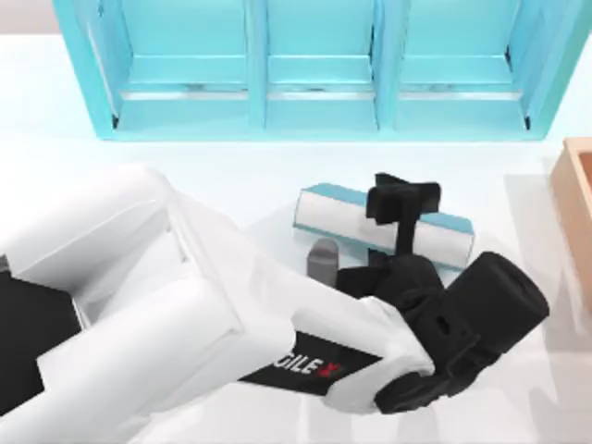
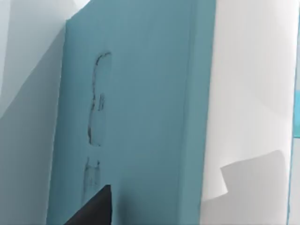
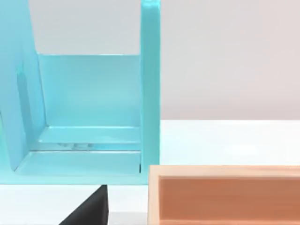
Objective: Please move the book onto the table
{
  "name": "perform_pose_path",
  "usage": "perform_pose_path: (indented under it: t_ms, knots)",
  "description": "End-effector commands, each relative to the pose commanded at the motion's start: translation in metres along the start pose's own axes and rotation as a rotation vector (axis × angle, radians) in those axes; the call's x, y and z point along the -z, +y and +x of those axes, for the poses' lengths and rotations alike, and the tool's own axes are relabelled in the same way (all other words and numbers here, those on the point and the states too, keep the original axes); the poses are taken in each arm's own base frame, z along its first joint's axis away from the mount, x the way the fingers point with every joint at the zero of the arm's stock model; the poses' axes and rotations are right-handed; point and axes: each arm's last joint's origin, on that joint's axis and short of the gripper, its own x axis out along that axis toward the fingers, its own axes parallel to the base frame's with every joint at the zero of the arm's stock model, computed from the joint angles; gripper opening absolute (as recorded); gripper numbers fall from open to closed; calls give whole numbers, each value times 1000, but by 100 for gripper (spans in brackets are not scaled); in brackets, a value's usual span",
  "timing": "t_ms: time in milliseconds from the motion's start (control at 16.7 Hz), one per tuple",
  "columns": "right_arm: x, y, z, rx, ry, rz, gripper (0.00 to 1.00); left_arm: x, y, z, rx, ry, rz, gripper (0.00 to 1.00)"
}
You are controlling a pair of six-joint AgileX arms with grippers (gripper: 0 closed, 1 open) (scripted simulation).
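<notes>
The table (image 1: 231, 176) is the biggest thing, a wide, flat, white, shiny top. At its far side stands the turquoise shelf unit (image 1: 314, 69), smooth and boxy, with open bays. At the right edge sits a tan wooden box (image 1: 578, 199) with straight walls. My left arm (image 1: 185, 314), white and black, reaches across from the near left. The book (image 1: 347, 215) is held tilted over the table in the middle, in front of the shelf, apart from it. Its cover is blue with dark marks and its page edges are white. It looks thick, stiff and a bit heavy, and the cover may be slippery, so the best hold is across its thin sides. The left gripper (image 1: 402, 205) is clenched across the book. I cannot tell how the right gripper's (image 3: 89, 211) fingers stand.
</notes>
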Motion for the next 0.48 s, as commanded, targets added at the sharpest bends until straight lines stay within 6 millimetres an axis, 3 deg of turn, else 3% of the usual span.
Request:
perform_pose_path:
  t_ms: [300,480]
  knots:
    - [0,0,0,0,0,0,100,1,2,-2,-3,2,2,100]
    - [0,0,0,0,0,0,100,6,9,-17,-18,8,-6,100]
